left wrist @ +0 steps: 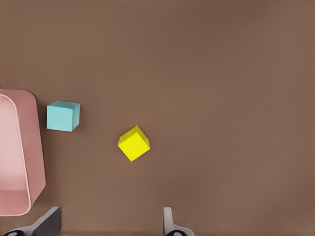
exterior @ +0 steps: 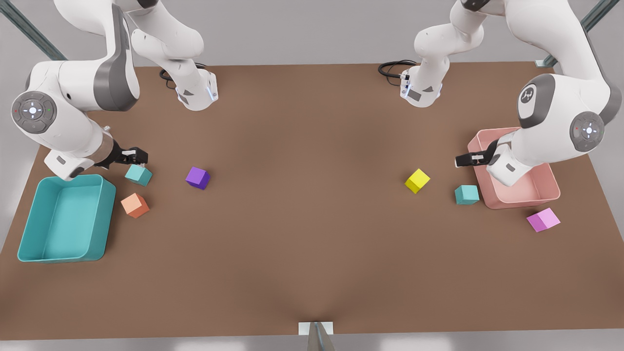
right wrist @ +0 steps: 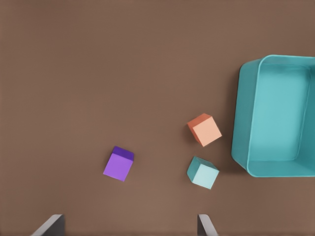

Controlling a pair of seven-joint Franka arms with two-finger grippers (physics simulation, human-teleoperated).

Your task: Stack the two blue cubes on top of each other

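Note:
One blue cube (exterior: 138, 174) lies on the table at the front view's left, behind an orange cube and left of a purple cube; it also appears in the right wrist view (right wrist: 203, 173). My right gripper (exterior: 138, 156) hovers just above and behind it, open (right wrist: 129, 227) and holding nothing. The other blue cube (exterior: 466, 194) sits at the front view's right, beside the pink bin (exterior: 546, 197), and shows in the left wrist view (left wrist: 63, 116). My left gripper (exterior: 460, 160) hangs above the table near the bin's edge, up and away from that cube, open (left wrist: 108, 225) and empty.
An orange cube (exterior: 135, 205) and a purple cube (exterior: 197, 177) lie near the first blue cube, with a teal bin (exterior: 29, 243) close by. A yellow cube (exterior: 417, 180) lies near the second blue cube. A pink cube (exterior: 543, 220) rests in front of the pink bin.

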